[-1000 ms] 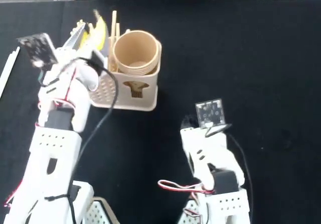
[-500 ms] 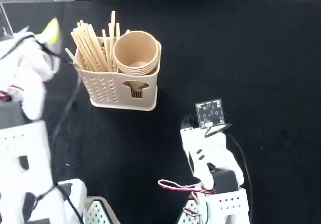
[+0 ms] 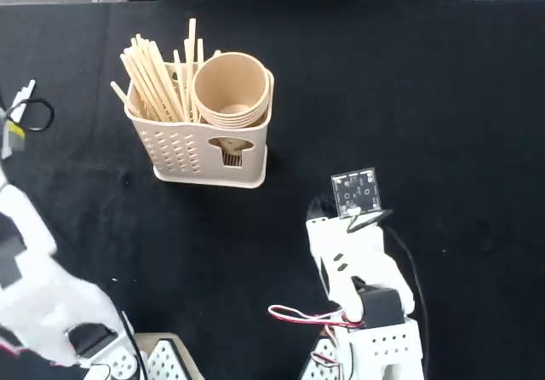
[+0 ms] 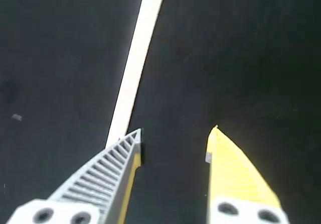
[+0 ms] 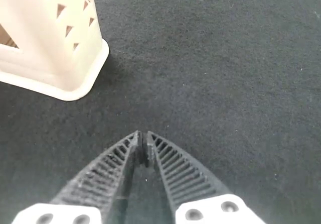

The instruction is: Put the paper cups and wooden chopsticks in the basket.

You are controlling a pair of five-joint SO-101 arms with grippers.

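The basket (image 3: 200,154) stood toward 11 o'clock on the table (image 3: 426,99). The cups (image 3: 232,86) were stacked inside it, with the chopsticks (image 3: 153,73) bunched at their 9 o'clock. The left gripper (image 4: 176,131) hung with jaws apart and empty beside a pale strip (image 4: 133,68). The right gripper (image 5: 143,136) sat pressed together, holding nothing. Loading looked unfinished, so the sound next step was to pick up the chopstick by the left gripper and put it in the basket.
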